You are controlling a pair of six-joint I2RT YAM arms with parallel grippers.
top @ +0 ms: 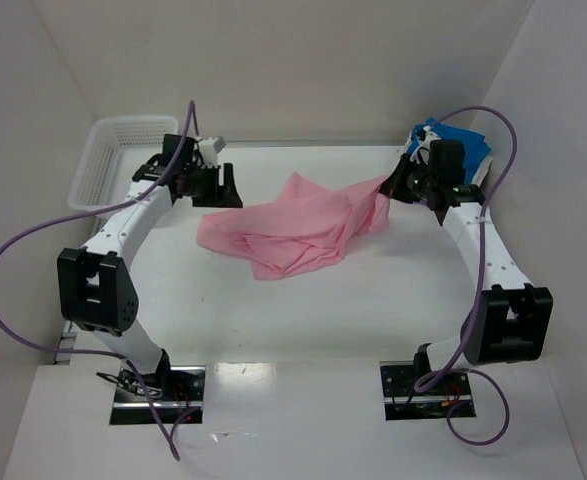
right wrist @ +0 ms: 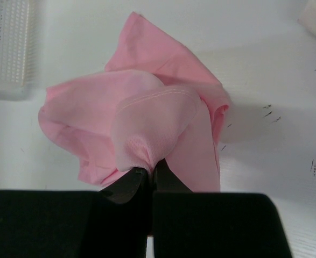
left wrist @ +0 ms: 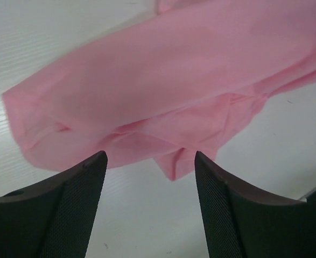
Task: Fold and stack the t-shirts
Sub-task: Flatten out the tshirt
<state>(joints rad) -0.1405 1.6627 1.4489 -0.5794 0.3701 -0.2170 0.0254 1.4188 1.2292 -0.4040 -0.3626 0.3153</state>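
A light pink t-shirt (top: 293, 232) lies crumpled in the middle of the table. My right gripper (top: 391, 186) is shut on its right edge and lifts that part; in the right wrist view the cloth (right wrist: 147, 123) bunches out from the closed jaws of the gripper (right wrist: 152, 172). My left gripper (top: 223, 190) is open and empty just left of the shirt; in the left wrist view the shirt (left wrist: 168, 91) lies beyond the gripper (left wrist: 149, 161). A bright blue t-shirt (top: 463, 140) sits at the back right behind my right arm. The white shirt is by the blue one.
A white mesh basket (top: 113, 160) stands at the back left, also seen in the right wrist view (right wrist: 7, 43). White walls enclose the table on the left, back and right.
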